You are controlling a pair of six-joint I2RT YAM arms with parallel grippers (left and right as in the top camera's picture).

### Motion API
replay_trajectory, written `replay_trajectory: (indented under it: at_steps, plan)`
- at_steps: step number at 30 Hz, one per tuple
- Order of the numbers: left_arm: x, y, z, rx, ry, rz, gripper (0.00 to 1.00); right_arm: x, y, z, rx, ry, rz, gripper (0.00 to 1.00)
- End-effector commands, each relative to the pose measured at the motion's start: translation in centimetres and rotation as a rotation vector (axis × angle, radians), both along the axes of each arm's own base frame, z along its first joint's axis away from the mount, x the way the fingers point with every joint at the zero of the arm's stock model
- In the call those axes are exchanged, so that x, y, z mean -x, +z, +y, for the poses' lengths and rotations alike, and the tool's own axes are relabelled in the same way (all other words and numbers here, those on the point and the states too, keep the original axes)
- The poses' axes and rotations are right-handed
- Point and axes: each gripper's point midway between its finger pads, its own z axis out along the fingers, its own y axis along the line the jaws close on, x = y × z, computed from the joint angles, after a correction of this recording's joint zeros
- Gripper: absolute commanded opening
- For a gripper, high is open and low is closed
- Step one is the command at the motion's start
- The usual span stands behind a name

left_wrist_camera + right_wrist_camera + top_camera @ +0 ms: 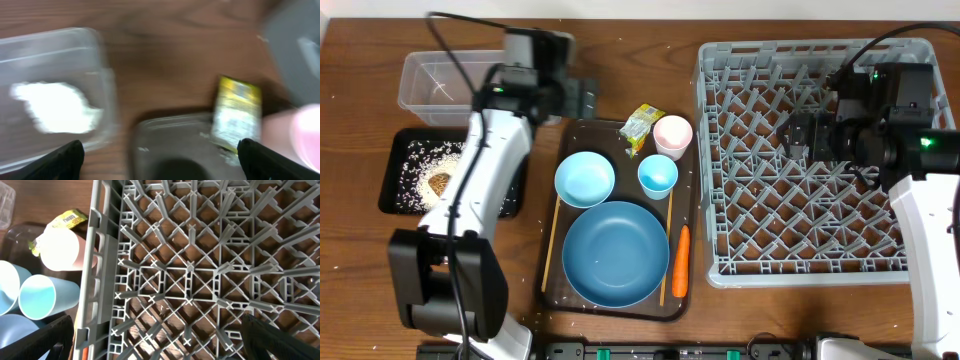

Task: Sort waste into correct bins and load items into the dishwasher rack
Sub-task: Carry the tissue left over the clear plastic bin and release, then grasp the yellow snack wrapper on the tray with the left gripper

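My left gripper (586, 97) hangs open and empty between the clear tub (445, 85) and the serving tray's far left corner. The blurred left wrist view has crumpled white tissue (55, 107) in the tub and the yellow-green wrapper (237, 112) just ahead. On the tray lie the wrapper (642, 125), pink cup (672, 133), light-blue cup (658, 175), bowl (584, 178), blue plate (616, 252), carrot (681, 260) and two chopsticks (551, 245). Rice and a brown lump (440, 183) fill the black tray (395, 170). My right gripper (800, 135) is open above the grey rack (800, 215), nothing in it.
The dark-brown serving tray (596, 135) sits between the bins on the left and the rack on the right. Loose rice grains speckle the wood around the black tray. The rack's left wall (95, 265) stands close beside the pink cup (60, 250).
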Motion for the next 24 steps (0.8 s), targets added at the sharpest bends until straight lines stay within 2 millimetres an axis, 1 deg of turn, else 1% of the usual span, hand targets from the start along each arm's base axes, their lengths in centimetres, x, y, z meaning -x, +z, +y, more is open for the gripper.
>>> replay_trajectory:
  at_steps: [1, 3, 6, 12, 15, 24]
  plan:
    - [1.5, -2.5, -3.2, 0.004, -0.125, 0.067, 0.98, -0.2, -0.4, -0.3, 0.005, 0.001, 0.009, 0.99]
    - [1.9, -3.6, -4.4, -0.001, -0.151, 0.091, 0.98, -0.2, -0.5, -0.3, 0.005, 0.001, 0.013, 0.99]
    - [2.3, -4.8, -5.6, -0.006, -0.178, 0.118, 0.98, -0.3, -0.7, -0.3, 0.004, 0.001, 0.019, 0.99]
    - [3.1, -6.0, -7.3, -0.016, -0.218, 0.15, 0.98, -0.1, -1.2, -0.3, 0.003, 0.001, 0.045, 0.99]
    - [3.3, -6.1, -7.5, -0.017, -0.223, 0.154, 0.98, -0.1, -1.3, -0.3, 0.003, 0.001, 0.046, 0.99]
    - [3.6, -6.3, -7.4, -0.02, -0.223, 0.17, 0.98, -0.1, -1.3, -0.3, 0.003, 0.001, 0.047, 0.99]
